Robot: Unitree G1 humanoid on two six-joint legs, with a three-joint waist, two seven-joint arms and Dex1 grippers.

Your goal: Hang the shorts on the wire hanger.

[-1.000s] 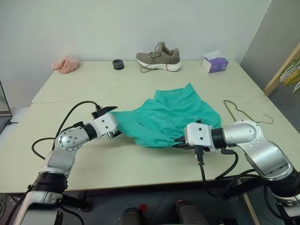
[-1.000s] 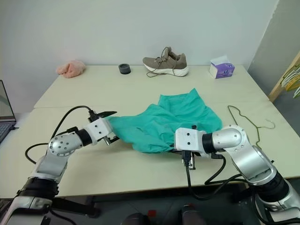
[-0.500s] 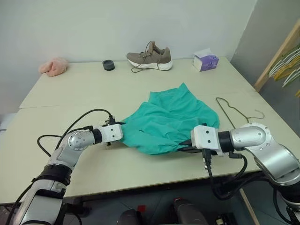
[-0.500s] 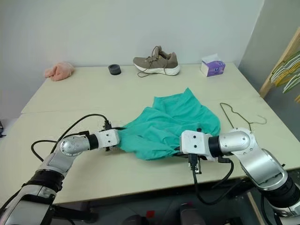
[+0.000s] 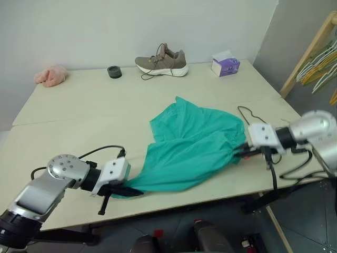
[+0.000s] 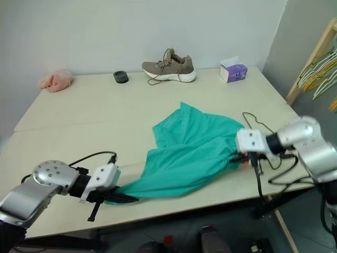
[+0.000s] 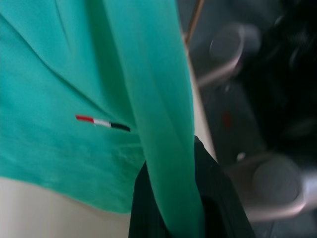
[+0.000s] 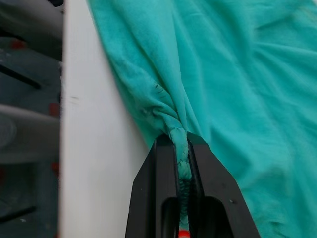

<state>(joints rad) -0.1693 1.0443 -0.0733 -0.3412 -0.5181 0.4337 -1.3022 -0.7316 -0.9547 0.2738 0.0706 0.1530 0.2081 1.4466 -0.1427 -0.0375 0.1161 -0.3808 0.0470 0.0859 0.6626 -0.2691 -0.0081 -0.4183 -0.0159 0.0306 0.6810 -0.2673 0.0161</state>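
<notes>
Shorts (image 5: 192, 147) spread across near half of table (image 5: 79, 105), stretched between both grippers. Left gripper (image 5: 122, 188) clamped on shorts' near-left corner at table's front edge; fabric pulled taut into narrow point there. Right gripper (image 8: 181, 148) clamped on bunched shorts edge at right side. Wire hanger (image 5: 251, 117) seen flat on table just behind right gripper, partly hidden by right gripper and arm.

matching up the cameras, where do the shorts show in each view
Left eye: the shorts lie mid-table, stretched between both grippers.
Right eye: same, near the front edge.
Left wrist: fabric pinched in the left gripper.
Right wrist: bunched edge clamped in the right gripper.
Shared landmark: the pale table.
</notes>
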